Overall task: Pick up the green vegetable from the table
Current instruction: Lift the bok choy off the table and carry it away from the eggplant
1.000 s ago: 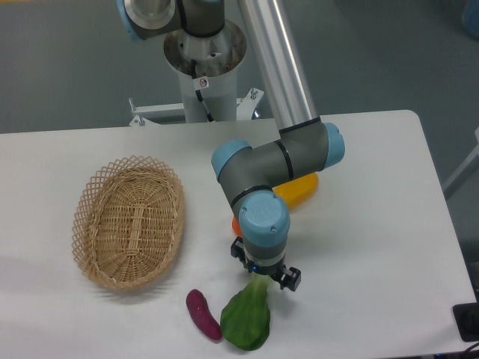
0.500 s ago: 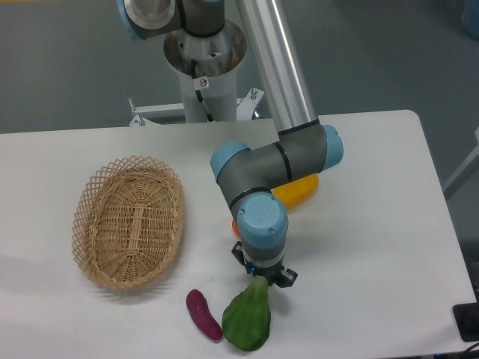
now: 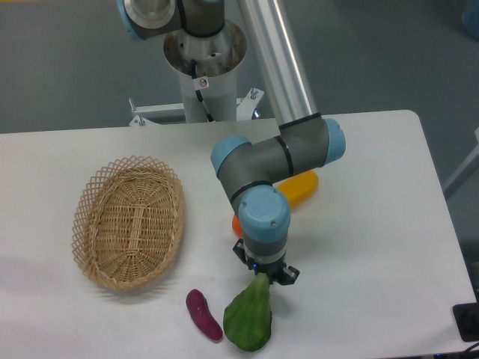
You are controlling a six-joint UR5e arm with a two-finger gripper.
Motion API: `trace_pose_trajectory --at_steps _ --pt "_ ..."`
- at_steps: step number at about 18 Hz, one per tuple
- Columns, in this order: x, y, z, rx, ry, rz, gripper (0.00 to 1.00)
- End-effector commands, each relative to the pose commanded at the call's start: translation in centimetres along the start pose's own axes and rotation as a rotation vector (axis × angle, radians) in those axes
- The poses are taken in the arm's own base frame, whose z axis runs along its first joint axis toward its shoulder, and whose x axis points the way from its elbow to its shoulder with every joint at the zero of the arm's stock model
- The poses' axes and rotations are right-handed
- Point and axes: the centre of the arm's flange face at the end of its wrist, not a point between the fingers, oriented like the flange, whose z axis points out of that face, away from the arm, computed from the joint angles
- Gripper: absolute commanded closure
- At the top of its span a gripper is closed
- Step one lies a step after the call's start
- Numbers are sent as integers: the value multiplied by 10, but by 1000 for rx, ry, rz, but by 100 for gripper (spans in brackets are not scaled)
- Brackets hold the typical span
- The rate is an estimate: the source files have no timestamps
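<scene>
The green vegetable (image 3: 248, 320) is a glossy bok choy with a broad dark leaf low in the view and a pale stalk pointing up into the gripper. My gripper (image 3: 263, 277) points down over the stalk end and is shut on it. The leaf hangs toward the front edge of the white table (image 3: 374, 247); whether it still touches the tabletop cannot be told. The fingers show below the wrist.
A small purple eggplant (image 3: 203, 315) lies just left of the leaf. A wicker basket (image 3: 129, 221) stands at the left. A yellow oblong fruit (image 3: 298, 188) and an orange (image 3: 236, 226) sit partly hidden behind the arm. The table's front edge is close below the leaf.
The gripper's fingers closed in on the stalk. The vegetable has hardly moved.
</scene>
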Motion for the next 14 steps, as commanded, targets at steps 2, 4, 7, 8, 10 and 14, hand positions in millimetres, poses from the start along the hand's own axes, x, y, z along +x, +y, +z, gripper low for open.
trace_pose_trajectory --at_steps 2,4,7,8,10,14 --pt "-7 10 -14 7 -9 1 75" --pt "-10 16 -24 12 -10 -3 75" --pt "-26 37 -40 14 -17 -8 75" --pt "-31 41 -45 18 -22 7 75" --pt "-44 57 -54 35 -28 3 75" --pt "-69 75 -67 39 -34 -34 75"
